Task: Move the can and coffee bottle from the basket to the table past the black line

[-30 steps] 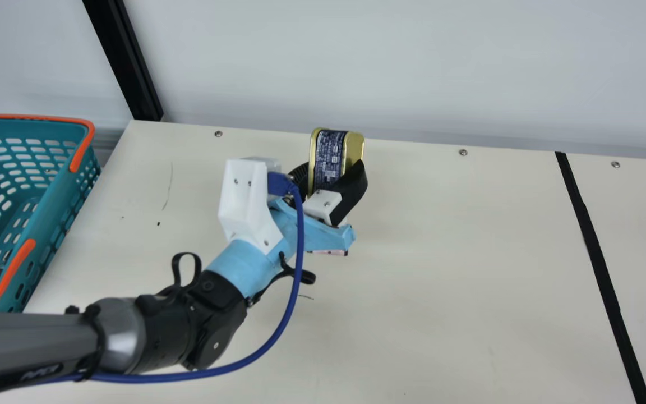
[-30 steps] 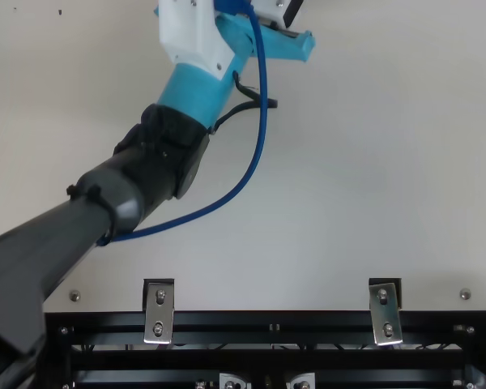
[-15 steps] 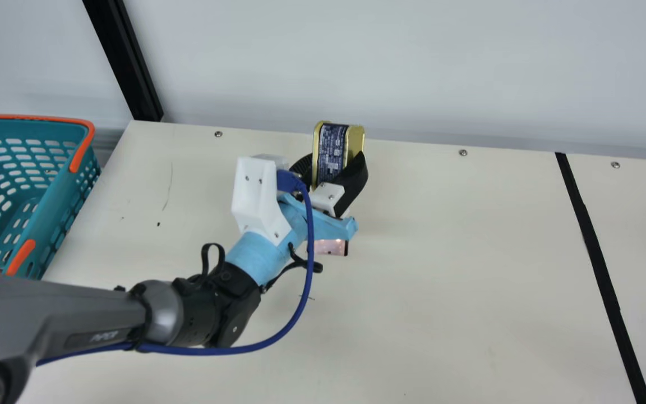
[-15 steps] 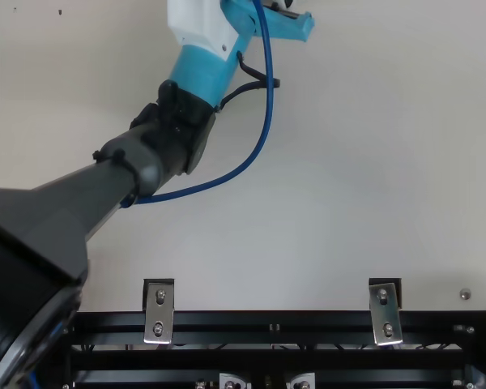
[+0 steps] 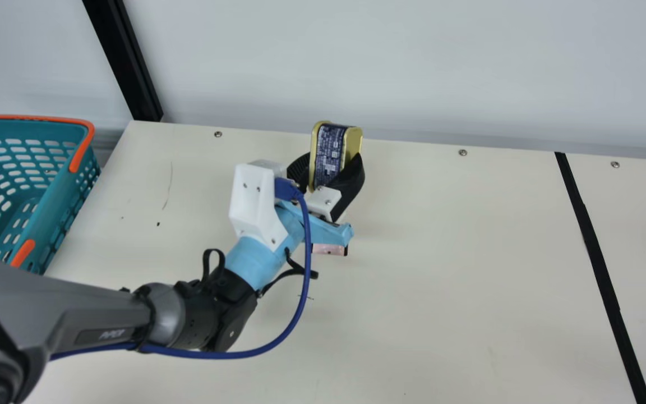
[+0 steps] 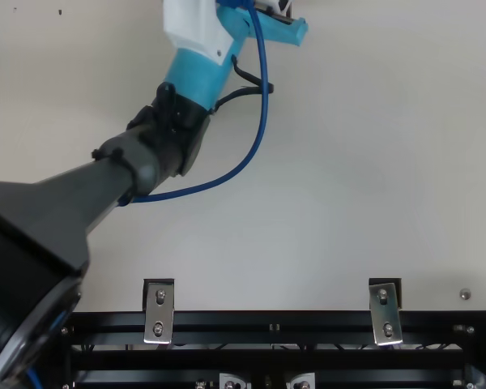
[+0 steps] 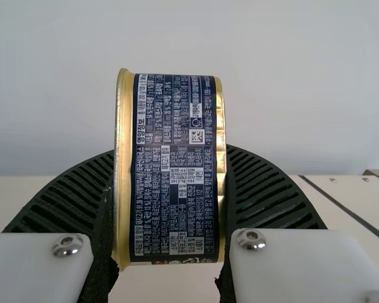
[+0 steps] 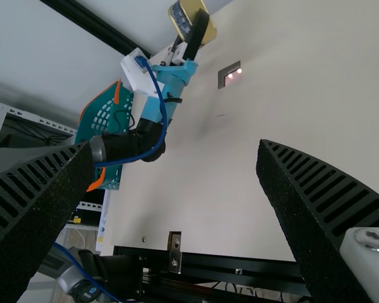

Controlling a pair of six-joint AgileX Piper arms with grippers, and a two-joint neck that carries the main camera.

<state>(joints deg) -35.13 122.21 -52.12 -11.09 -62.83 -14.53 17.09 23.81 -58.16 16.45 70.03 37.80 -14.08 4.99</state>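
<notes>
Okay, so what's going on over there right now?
The left gripper has the gold-edged can clamped between its two ribbed fingers and holds it up over the far part of the table. In the main view the can is between the teal basket and the black line, so it is not past the line yet. The right gripper is open, with nothing between its fingers.

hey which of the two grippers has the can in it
The left gripper, shut on the gold-rimmed can; the right gripper is open and empty.
</notes>
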